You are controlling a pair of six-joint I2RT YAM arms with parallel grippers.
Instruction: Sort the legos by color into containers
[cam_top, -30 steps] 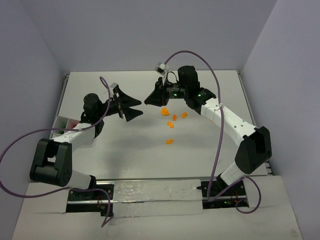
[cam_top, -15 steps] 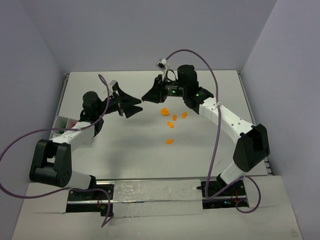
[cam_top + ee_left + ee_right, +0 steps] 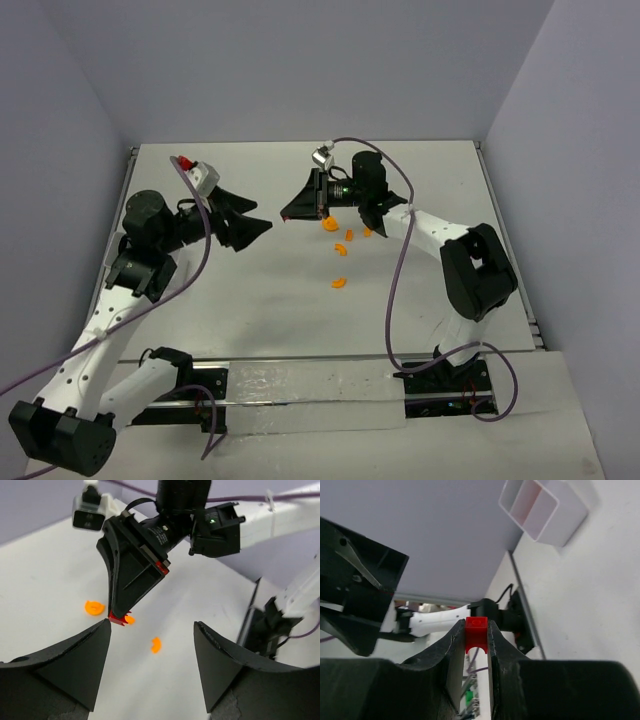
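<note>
Both arms have shifted since the earlier frame: the left arm has swung its elbow up and out to its own side, and the right gripper (image 3: 290, 213) has edged further towards the left one. The right gripper is clamped on a small red lego (image 3: 476, 631), pinched at the very ends of its fingers so that most of the block stands proud of them. That hold looks deliberate, as it leaves free faces for another gripper to take. The left gripper (image 3: 152, 625) faces it with its jaws apart and nothing between them, near the red lego but not touching it. This reads as a hand-over in mid-air above the tabletop (image 3: 250, 290). A likely reason is that the white tray (image 3: 570, 527) sits on the left arm's side, well away from the right arm's reach. From above the tray is hidden under the left arm, and what its compartments hold cannot be made out. Five orange half-rings (image 3: 341, 249) lie loose on the tabletop just beside the right gripper, not yet sorted.
</note>
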